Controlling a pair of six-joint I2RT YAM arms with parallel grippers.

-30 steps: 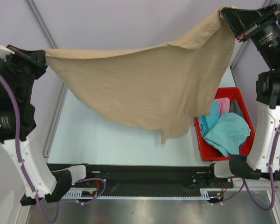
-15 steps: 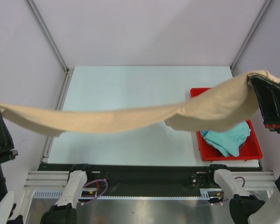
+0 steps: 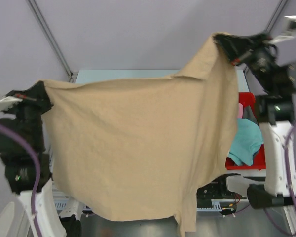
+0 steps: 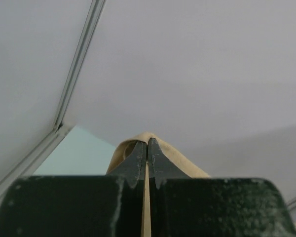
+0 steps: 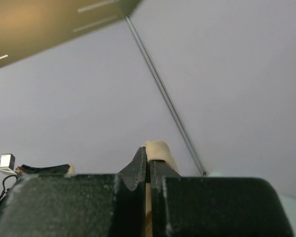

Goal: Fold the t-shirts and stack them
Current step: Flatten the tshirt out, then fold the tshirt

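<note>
A tan t-shirt (image 3: 138, 148) hangs spread in the air like a sheet, hiding most of the table. My left gripper (image 3: 41, 89) is shut on its left top corner, and in the left wrist view tan cloth (image 4: 138, 144) bulges over the pinched tips (image 4: 147, 143). My right gripper (image 3: 221, 40) is shut on the right top corner, held higher and farther back; the right wrist view shows tan cloth (image 5: 158, 149) over its tips (image 5: 147, 150). A teal t-shirt (image 3: 246, 143) and a strip of a pink one (image 3: 240, 111) lie in the red bin (image 3: 260, 160).
The red bin sits at the table's right edge, beside the right arm's white link (image 3: 276, 148). A bare strip of the pale table (image 3: 123, 74) shows above the shirt. Metal frame posts (image 3: 49, 37) rise at the back corners.
Both grippers have swung the tan t-shirt down from a high, flat stretch near the camera. It now hangs open as a broad sheet, its right corner higher than its left.
</note>
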